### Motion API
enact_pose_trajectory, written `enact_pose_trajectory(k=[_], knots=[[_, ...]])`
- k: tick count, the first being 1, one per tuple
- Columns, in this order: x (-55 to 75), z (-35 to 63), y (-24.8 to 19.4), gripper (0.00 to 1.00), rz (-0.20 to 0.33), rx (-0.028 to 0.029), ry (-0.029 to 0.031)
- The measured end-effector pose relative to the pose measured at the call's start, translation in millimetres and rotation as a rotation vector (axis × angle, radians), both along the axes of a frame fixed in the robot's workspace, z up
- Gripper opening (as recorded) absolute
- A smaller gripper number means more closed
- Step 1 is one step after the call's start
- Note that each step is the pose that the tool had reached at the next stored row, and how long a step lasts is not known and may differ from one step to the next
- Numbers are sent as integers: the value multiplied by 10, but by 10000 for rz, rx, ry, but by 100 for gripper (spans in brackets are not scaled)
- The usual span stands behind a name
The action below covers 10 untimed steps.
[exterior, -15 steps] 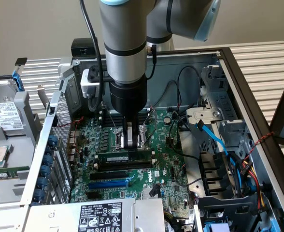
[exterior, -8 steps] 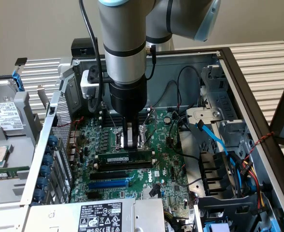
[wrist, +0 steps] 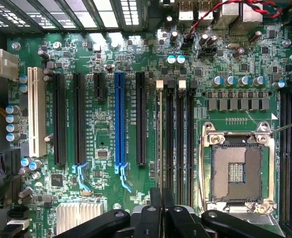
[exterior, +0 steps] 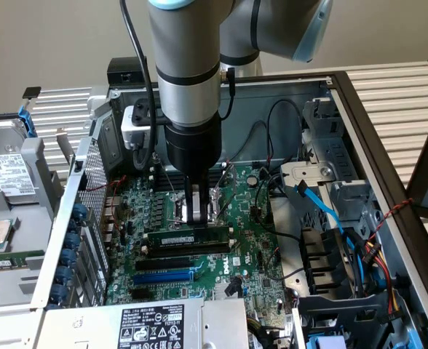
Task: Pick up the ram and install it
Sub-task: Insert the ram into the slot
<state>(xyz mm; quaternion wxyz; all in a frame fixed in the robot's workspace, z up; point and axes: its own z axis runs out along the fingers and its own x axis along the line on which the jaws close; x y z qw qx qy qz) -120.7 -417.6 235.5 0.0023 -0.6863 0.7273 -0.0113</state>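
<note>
The ram (exterior: 177, 238) is a long green stick with a white label, standing on edge in a memory slot of the motherboard (exterior: 225, 283), just beside the CPU socket. My gripper (exterior: 197, 218) comes straight down on it, right of its middle, with the fingers just above its top edge. In the wrist view the ram (wrist: 159, 139) shows edge-on as a thin pale line running into the narrow gap between the fingers of my gripper (wrist: 162, 196). I cannot tell whether the stick is pressed fully home.
Three empty black memory slots (wrist: 181, 139) lie between the ram and the open CPU socket (wrist: 235, 171). A blue expansion slot (wrist: 119, 119) and black ones sit on the other side. Blue and black cables (exterior: 323, 211) hang at the exterior view's right; a drive cage (exterior: 10, 182) is at its left.
</note>
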Motion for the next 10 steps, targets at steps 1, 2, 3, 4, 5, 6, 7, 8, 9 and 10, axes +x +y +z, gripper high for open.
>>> enact_pose_trajectory(k=[1, 2, 3, 4, 5, 6, 7, 8, 9, 10], knots=[[0, 0, 0, 12, 2, 0, 0], [0, 0, 0, 12, 3, 2, 0], [-1, 0, 0, 12, 4, 8, 0], [-1, 0, 0, 12, 4, 11, 0], [-4, 0, 0, 12, 3, 12, 0], [-7, 0, 0, 12, 3, 12, 0], [-7, 0, 0, 12, 4, 12, 0], [-8, 0, 0, 12, 3, 12, 0], [-9, -1, 0, 12, 3, 12, 0], [-9, -1, 0, 12, 3, 12, 2]])
